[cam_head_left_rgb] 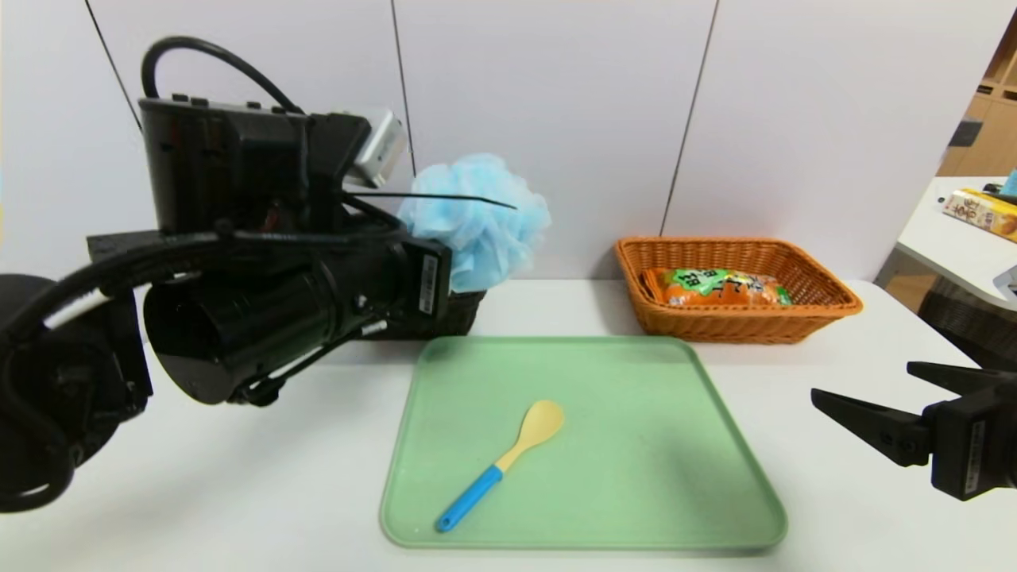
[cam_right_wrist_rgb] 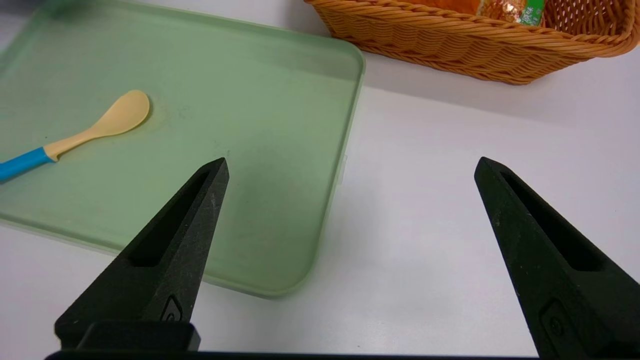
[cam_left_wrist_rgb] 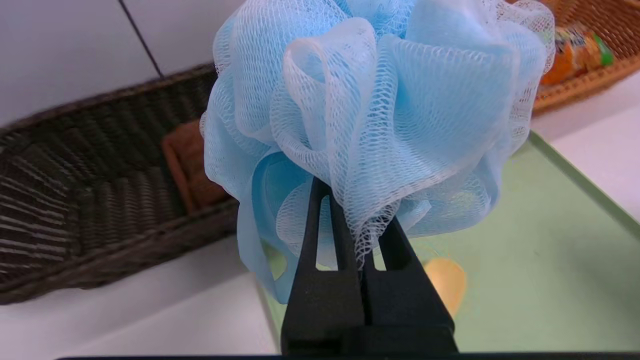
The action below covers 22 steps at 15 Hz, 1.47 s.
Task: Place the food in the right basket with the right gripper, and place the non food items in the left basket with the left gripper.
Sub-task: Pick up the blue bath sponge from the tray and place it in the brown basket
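Beside the green tray (cam_head_left_rgb: pixel 636 445): left, a near-black basket (cam_left_wrist_rgb: pixel 115 250) with brown towel (cam_left_wrist_rgb: pixel 192 165); right, an orange-tan woven basket (cam_head_left_rgb: pixel 739 324), orange-and-green bag (cam_head_left_rgb: pixel 711 287); above, pale-blue mesh pouf (cam_head_left_rgb: pixel 477 222); on it, yellow-and-blue spoon (cam_head_left_rgb: pixel 508 461).

Dark basket partly hidden
Behind the left arm (cam_head_left_rgb: pixel 262 302), the dark basket (cam_head_left_rgb: pixel 461 314) is mostly covered; beside it, the pouf (cam_head_left_rgb: pixel 485 222) hides the left gripper's fingertips.

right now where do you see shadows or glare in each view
Head view: soft shadow on the green tray's right part. Left wrist view: shadow on the table along the dark basket, near the left gripper holding the blue pouf. Right wrist view: shadow below the orange basket, glints on the snack bag, open right gripper over the tray's edge.
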{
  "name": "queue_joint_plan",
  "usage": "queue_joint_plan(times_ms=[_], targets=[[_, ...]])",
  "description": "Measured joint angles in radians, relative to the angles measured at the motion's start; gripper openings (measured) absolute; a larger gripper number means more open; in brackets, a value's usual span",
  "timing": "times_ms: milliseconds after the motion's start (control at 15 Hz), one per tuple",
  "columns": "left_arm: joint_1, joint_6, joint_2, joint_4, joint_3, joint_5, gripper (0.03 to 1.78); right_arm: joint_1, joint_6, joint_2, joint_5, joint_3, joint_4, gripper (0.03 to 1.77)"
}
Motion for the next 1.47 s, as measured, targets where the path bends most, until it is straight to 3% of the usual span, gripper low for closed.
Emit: queue_joint_plan(times_ms=[400,600,800,1467], targets=[[0.212,0.056,0.03,0.035,-0.128,-0.007,0.06,0.004,-0.007,-0.001,0.0,-0.004,0.0,1.69],[0.283,0.06,0.051,0.103,-0.148,-0.028,0.06,0.006,-0.007,-0.003,0.0,-0.005,0.0,1.69],[0.323,0.062,0.072,0.167,-0.153,-0.055,0.06,0.006,-0.012,-0.006,0.001,-0.003,0.0,1.69],[0.402,0.107,0.166,0.169,-0.155,-0.059,0.06,0.006,-0.011,-0.019,0.001,0.001,0.0,1.69]])
